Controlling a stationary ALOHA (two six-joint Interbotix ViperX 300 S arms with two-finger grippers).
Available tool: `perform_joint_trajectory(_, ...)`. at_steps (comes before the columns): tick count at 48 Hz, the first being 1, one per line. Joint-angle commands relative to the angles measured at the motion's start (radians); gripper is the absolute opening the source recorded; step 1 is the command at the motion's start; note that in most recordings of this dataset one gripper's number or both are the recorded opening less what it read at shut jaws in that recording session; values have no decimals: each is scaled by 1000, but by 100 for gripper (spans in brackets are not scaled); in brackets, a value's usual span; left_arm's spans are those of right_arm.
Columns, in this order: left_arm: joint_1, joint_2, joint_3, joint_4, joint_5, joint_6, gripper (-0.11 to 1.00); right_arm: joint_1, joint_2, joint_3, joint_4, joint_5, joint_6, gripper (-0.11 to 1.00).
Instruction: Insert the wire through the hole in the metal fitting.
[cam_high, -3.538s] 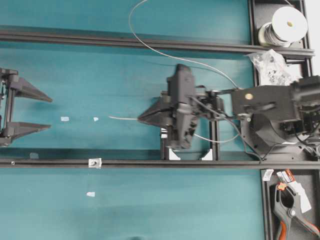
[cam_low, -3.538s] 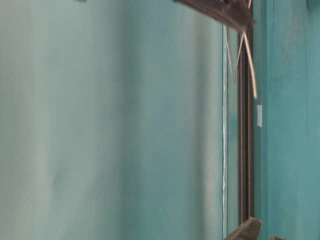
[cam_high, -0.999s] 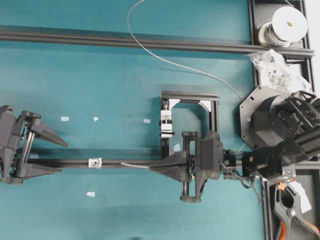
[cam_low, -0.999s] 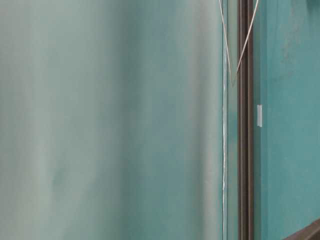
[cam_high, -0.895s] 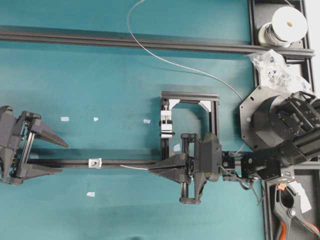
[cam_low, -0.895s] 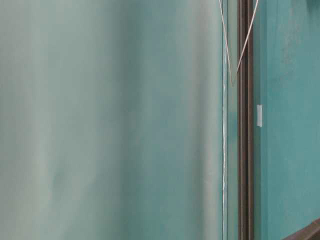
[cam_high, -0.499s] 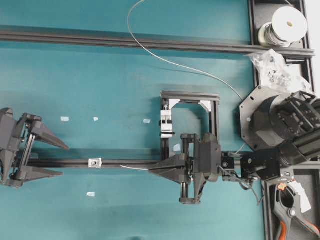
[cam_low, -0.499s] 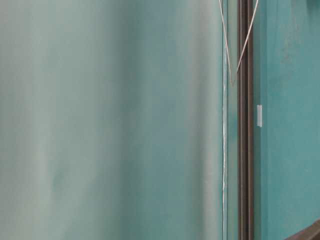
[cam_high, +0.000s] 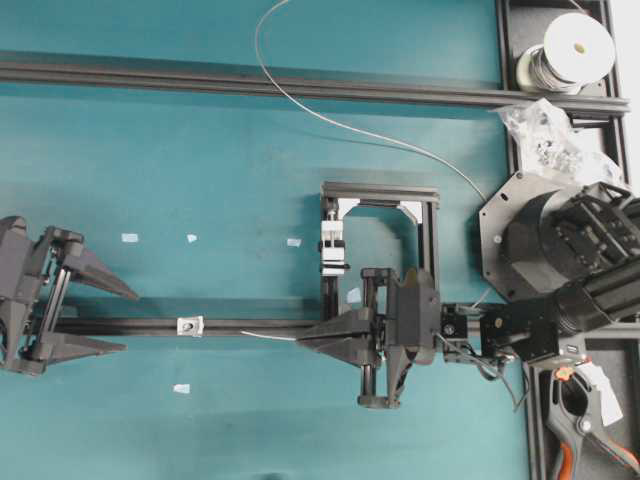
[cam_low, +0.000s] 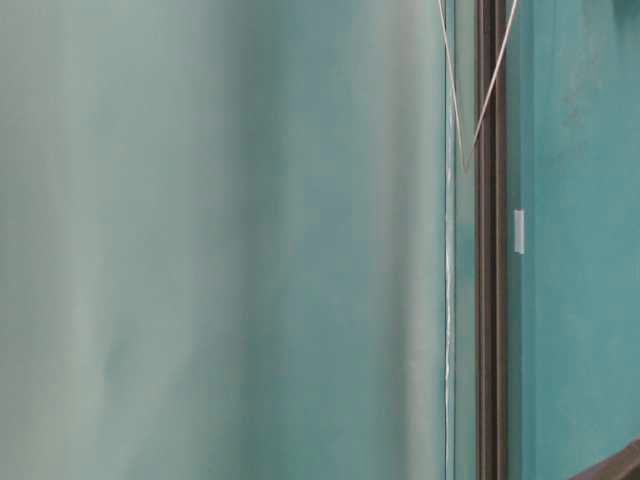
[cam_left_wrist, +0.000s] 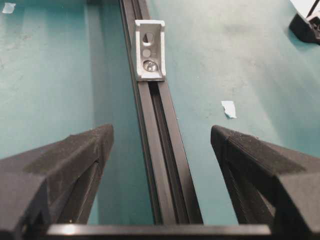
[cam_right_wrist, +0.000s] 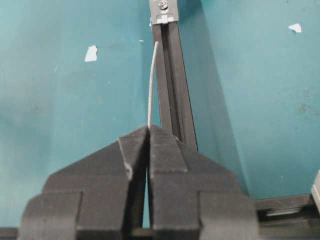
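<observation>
The metal fitting (cam_high: 185, 325) is a small silver bracket bolted on the lower black rail (cam_high: 250, 325). In the left wrist view the fitting (cam_left_wrist: 150, 50) faces me, with a dark hole (cam_left_wrist: 150, 37) in its upright face. My left gripper (cam_high: 125, 320) straddles the rail left of it, open and empty (cam_left_wrist: 162, 137). My right gripper (cam_high: 300, 338) is shut on the wire (cam_high: 270, 336), whose short free end points left along the rail and stops short of the fitting. In the right wrist view the wire (cam_right_wrist: 151, 80) rises from the shut gripper (cam_right_wrist: 149, 127) toward the fitting (cam_right_wrist: 164, 11).
The wire runs back in a long curve (cam_high: 300, 100) toward the spool (cam_high: 575, 45) at the top right. A black frame (cam_high: 380, 190) with a white-and-silver clamp block (cam_high: 332, 250) stands mid-table. A parts bag (cam_high: 545, 130), an orange clamp (cam_high: 585, 420) and tape scraps (cam_high: 129, 238) lie about.
Since the earliest frame my right gripper has carried the wire from mid-table down to the lower rail, and the left gripper has come in along it. Over the last second almost nothing moved.
</observation>
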Motion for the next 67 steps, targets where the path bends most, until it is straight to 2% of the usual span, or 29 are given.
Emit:
perform_joint_trajectory(1,-5,-15,-8,-2,-11,-2,85,6,-6,-14,2,-5,-2,0)
perform_joint_trajectory(20,-5,-17,-9,-2,-11,-2,85,3,23,-48,2,9,-5,0)
perform_joint_trajectory(40,-12,-17,-9,-2,-11,-2,85,-44,23,-55,2,14,-14,0)
perform_joint_trajectory(57,-12,-15,-15,-2,-11,0,85,-87,25,-89,0,69,-75,0)
perform_joint_trajectory(67,-12,-15,-17,-2,-11,0,85,-97,25,-98,-2,78,-83,0)
